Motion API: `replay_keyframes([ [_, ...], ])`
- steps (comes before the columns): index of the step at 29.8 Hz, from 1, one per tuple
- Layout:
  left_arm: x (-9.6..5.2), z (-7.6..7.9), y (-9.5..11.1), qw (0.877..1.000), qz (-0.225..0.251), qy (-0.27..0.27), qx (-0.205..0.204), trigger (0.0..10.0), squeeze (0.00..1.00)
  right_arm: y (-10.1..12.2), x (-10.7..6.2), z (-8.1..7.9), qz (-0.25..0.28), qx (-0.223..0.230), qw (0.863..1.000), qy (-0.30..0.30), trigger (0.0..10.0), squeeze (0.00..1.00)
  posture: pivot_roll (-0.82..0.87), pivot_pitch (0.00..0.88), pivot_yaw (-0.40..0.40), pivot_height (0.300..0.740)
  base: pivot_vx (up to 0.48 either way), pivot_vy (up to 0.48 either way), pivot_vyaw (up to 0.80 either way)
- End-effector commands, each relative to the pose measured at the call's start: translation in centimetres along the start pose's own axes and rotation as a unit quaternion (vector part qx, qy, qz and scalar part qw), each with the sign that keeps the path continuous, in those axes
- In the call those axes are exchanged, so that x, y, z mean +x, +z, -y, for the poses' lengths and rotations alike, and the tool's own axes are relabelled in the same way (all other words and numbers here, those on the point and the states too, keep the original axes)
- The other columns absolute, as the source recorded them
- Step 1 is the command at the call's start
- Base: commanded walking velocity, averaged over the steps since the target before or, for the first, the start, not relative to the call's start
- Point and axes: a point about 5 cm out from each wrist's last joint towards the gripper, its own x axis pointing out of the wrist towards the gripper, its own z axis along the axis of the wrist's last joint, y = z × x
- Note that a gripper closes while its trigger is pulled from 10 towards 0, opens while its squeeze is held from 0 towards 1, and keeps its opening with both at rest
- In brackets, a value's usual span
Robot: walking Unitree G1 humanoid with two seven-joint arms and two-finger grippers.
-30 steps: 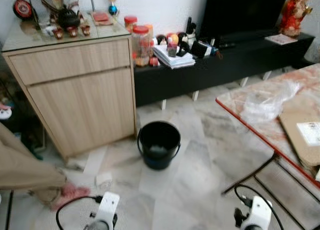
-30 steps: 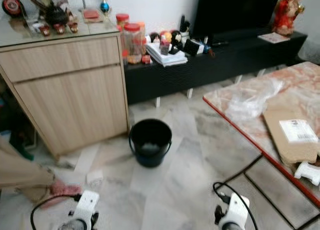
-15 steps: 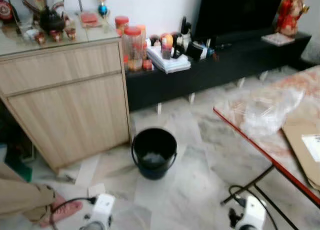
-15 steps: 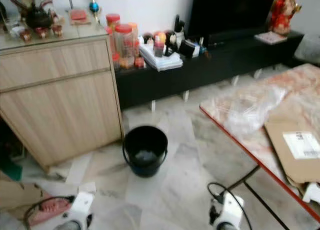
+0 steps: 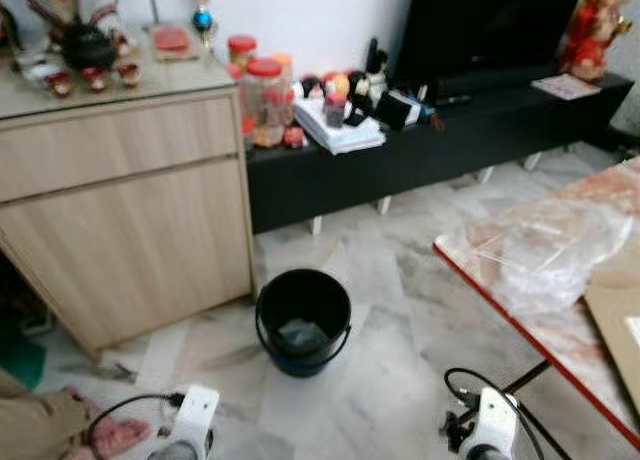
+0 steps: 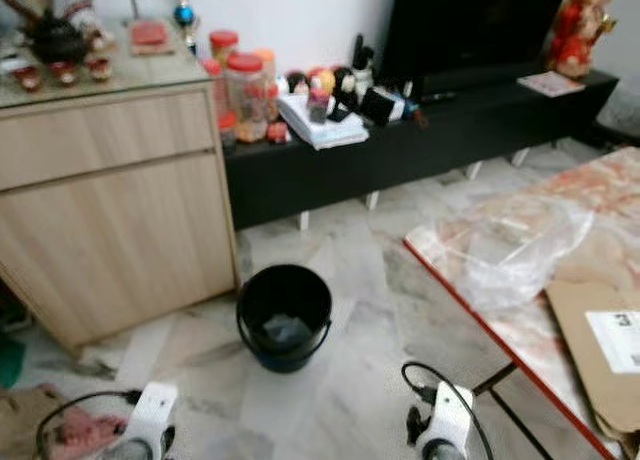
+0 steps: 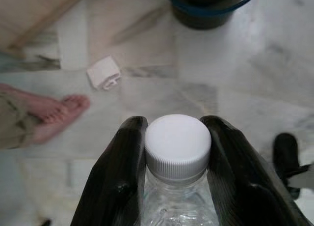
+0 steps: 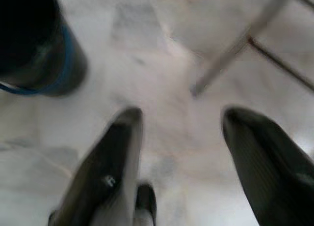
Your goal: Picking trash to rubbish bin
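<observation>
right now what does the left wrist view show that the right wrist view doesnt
Left wrist view alone: the left gripper shut on a clear bottle by its white cap, a small white box lying on the floor, and a person's bare foot. Right wrist view alone: the right gripper open with nothing between its fingers, and a table leg. Both: the black bucket and the marble floor.
</observation>
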Motion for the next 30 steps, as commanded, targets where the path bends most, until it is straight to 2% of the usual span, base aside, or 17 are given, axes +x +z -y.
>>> replay_keyframes([
  [1,-0.14,-1.67,-0.5,1.0,-0.009,0.021,0.006,10.0,0.0,1.01,0.28,-1.49,0.016,0.012,1.0,0.016,10.0,0.0,0.22,0.0,-0.077,0.74,0.416,0.0,0.0],
  [21,-0.09,-1.58,-0.33,1.0,-0.007,0.021,0.004,10.0,0.0,1.2,0.32,-1.39,0.017,0.0,1.0,0.018,10.0,0.0,0.22,0.0,-0.081,0.74,0.417,0.0,0.0],
  [30,-0.09,-1.44,-0.34,1.0,-0.007,0.02,0.003,10.0,0.0,1.2,0.32,-1.29,0.016,-0.004,1.0,0.018,10.0,0.0,0.22,0.0,-0.086,0.74,0.416,0.0,0.8],
])
